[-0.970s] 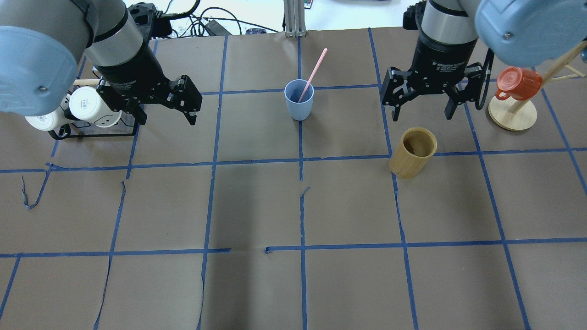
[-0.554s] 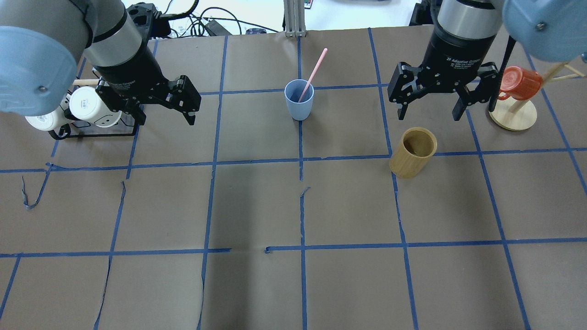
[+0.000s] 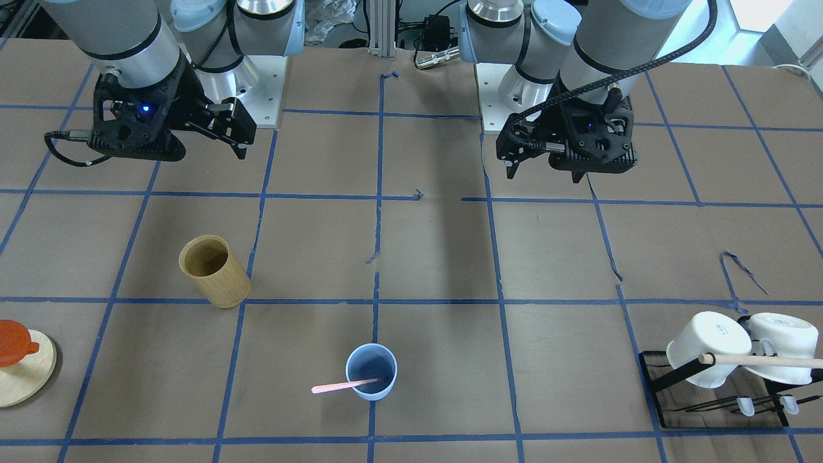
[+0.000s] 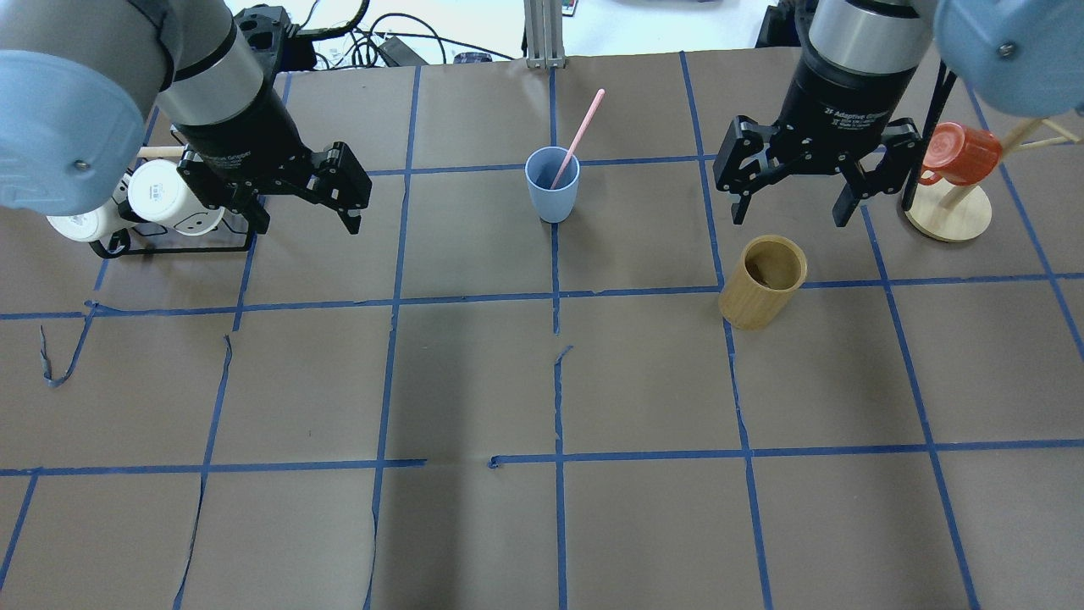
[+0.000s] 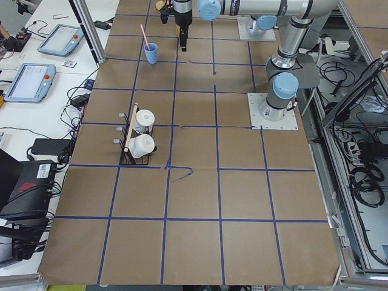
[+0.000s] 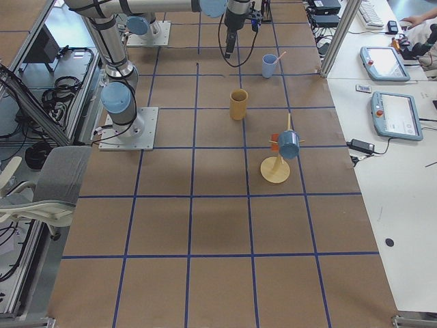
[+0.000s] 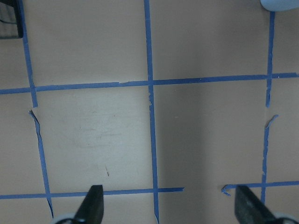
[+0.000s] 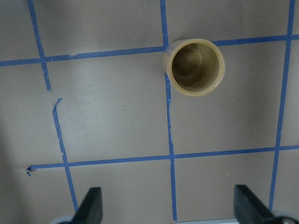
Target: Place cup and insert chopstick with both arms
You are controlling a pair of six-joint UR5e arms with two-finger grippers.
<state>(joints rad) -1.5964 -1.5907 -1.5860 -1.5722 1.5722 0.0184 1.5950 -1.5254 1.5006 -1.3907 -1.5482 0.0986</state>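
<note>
Overhead exterior: left jaws and right jaws wide, holding nothing, flanking blue cup [image 4: 552,200] with chopstick [image 4: 584,127], well apart.

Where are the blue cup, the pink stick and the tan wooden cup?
blue cup [image 4: 552,202]: overhead exterior view, front of outer wall.
pink stick [image 4: 587,121]: overhead exterior view, shaft above the cup's rim.
tan wooden cup [image 4: 747,301]: overhead exterior view, outer side wall.

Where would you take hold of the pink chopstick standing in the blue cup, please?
Grip the pink chopstick on its bare upper shaft, above the rim of the blue cup, coming down from above. It leans out well past the rim, so that end stands free.
</note>
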